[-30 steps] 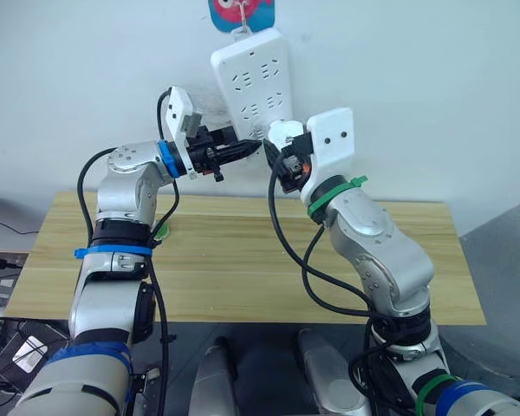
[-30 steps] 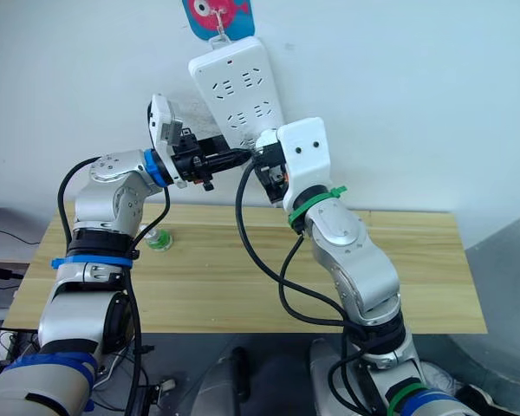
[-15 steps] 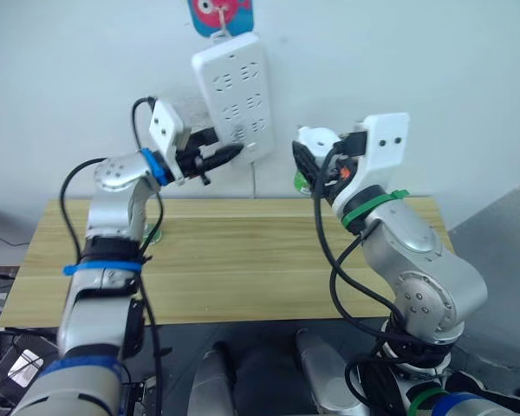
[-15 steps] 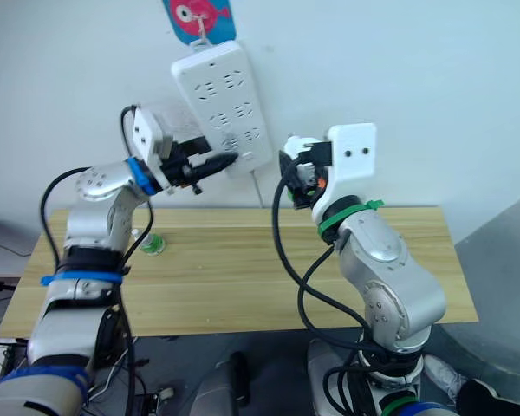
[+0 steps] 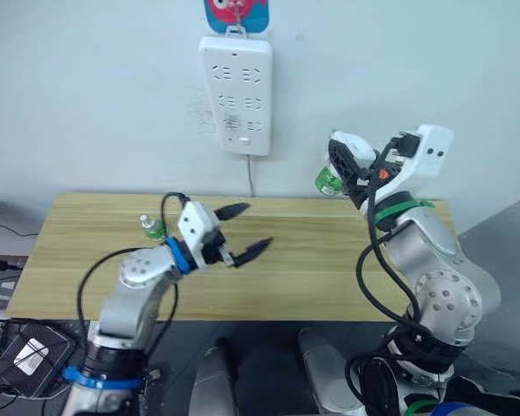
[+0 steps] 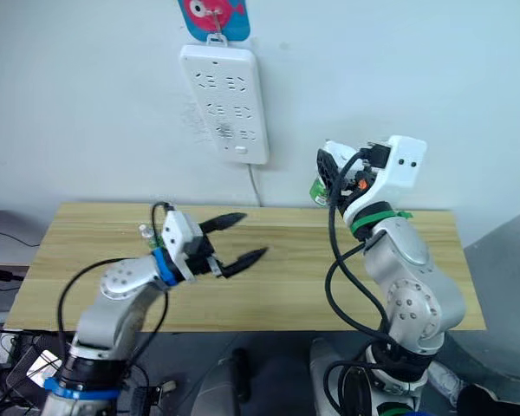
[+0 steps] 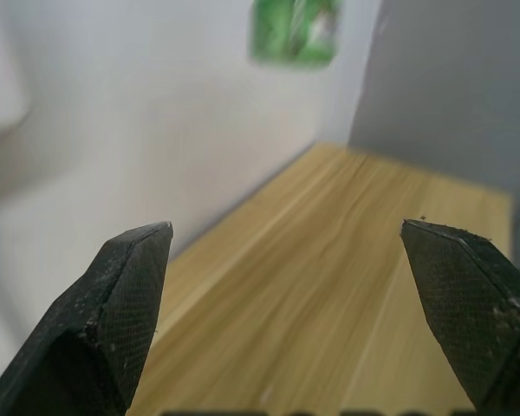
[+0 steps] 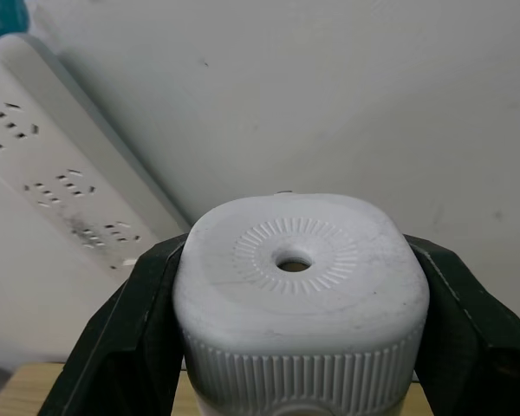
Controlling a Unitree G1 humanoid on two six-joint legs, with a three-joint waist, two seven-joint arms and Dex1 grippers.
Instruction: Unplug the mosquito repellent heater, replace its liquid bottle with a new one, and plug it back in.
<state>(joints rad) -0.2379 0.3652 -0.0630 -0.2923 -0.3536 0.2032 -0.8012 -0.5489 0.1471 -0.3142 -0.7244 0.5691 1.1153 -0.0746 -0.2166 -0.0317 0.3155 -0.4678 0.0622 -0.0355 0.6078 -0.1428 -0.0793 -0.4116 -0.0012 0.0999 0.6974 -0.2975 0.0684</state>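
The mosquito repellent heater [image 8: 300, 295] was off the wall power strip [image 5: 236, 95] and clamped between the two fingers of the right gripper [image 5: 351, 165], which held it up to the right of the strip, clear of the sockets it had been pressed against a second earlier. Its liquid bottle [image 5: 328, 181] hung green beneath the white body, not yet removed. The left gripper [image 5: 241, 232], which half a second before had been steadying the strip, had come down a little, still well above the wooden table [image 5: 329, 286], in front of and below the strip, its fingers spread wide and holding nothing. The new one [image 5: 152, 228], a small green bottle with a pale cap, stood on the table down and left of the strip, near the left arm. I judged the unplugging done; unscrewing the old bottle looked like the next step.
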